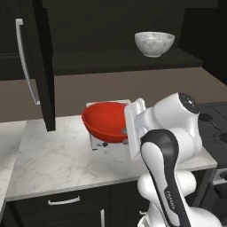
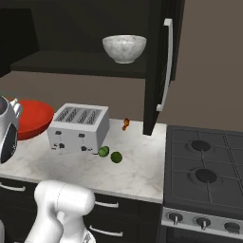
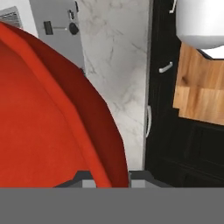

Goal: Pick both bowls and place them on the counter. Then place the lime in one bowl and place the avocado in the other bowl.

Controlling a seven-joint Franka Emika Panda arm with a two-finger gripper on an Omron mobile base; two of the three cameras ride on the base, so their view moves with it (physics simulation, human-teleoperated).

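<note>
1. Left base view: red bowl [image 1: 104,122] hangs tipped in the air above the counter [image 1: 57,159], its mouth turned up and toward the left, its rim's far side against the gripper [image 1: 128,131] behind the arm's white wrist. It sits in front of the toaster [image 1: 95,142], hiding most of it. The tilt looks like the result of a grip on one edge of the rim, not a level carry. The white bowl [image 1: 154,43] stands upright on the dark shelf [image 1: 111,60], mouth up, so it is not yet moved.

2. Right base view: the red bowl [image 2: 31,118] shows just left of the toaster [image 2: 78,127], raised off the counter [image 2: 128,166]. Two green fruits [image 2: 110,154] lie close together by the front right corner of the toaster, too small to say which is the lime. The white bowl [image 2: 124,48] rests on the shelf [image 2: 76,62].

3. Hand view: the bowl's [image 3: 48,127] rim passes between the two fingertips [image 3: 89,183], which are nearly closed and pinch the thin wall. The bowl has no long axis; its opening faces the camera's left. The counter [image 3: 116,65] lies beyond.
</note>
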